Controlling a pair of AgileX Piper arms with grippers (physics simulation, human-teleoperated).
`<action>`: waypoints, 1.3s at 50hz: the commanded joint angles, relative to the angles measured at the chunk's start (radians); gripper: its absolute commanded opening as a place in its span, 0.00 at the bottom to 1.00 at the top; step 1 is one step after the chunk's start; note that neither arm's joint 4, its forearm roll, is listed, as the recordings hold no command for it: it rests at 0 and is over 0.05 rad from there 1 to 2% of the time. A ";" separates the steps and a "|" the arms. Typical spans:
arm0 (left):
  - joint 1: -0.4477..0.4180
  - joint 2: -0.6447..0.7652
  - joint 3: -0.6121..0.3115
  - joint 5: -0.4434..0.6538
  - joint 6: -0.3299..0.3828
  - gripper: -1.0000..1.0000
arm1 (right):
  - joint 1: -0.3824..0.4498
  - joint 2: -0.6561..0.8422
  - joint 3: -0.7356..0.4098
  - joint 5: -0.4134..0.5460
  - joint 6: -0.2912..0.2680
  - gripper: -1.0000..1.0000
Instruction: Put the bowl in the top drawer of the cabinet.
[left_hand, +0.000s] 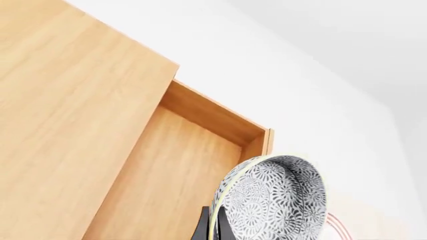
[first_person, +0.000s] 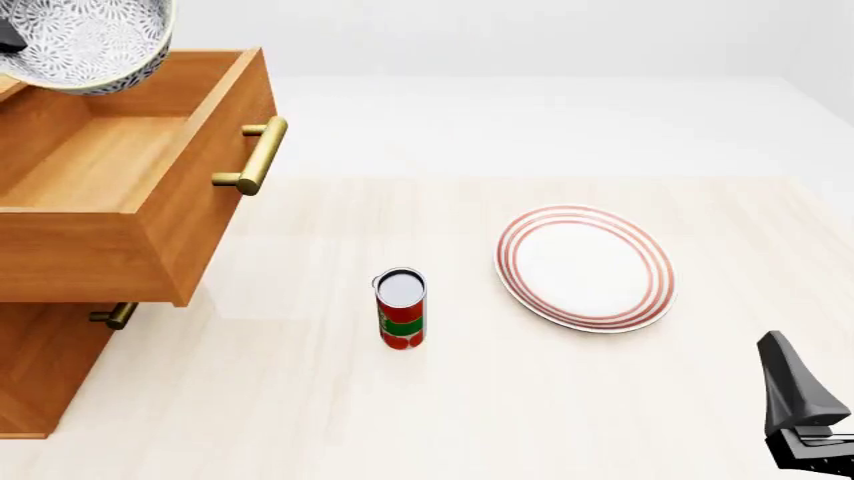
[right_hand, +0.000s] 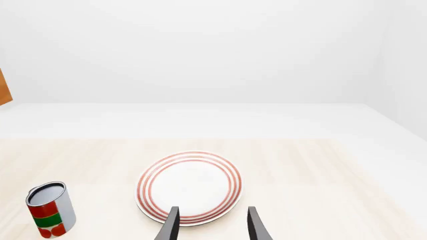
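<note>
Frontally and from the left wrist: bowl (first_person: 91, 42) above top drawer (first_person: 120, 190).

Pale light-wood tabletop (first_person: 400, 420), plain white wall (right_hand: 200, 50) behind, white floor beyond it; even, soft light.

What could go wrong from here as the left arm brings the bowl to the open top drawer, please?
1. The bowl hangs tilted over the far rim of the top drawer; released now, it might strike the rim or land on edge.
2. The left claw pinches only its rim, so it could slip.
</note>
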 joint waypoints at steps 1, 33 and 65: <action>0.006 0.009 -0.009 0.010 0.013 0.00 | 0.000 0.000 0.000 0.000 0.000 1.00; 0.029 0.013 0.020 0.007 0.019 0.00 | 0.000 0.000 0.000 0.000 0.000 1.00; 0.044 0.024 0.052 -0.017 0.023 0.00 | 0.000 0.000 0.000 0.000 0.000 1.00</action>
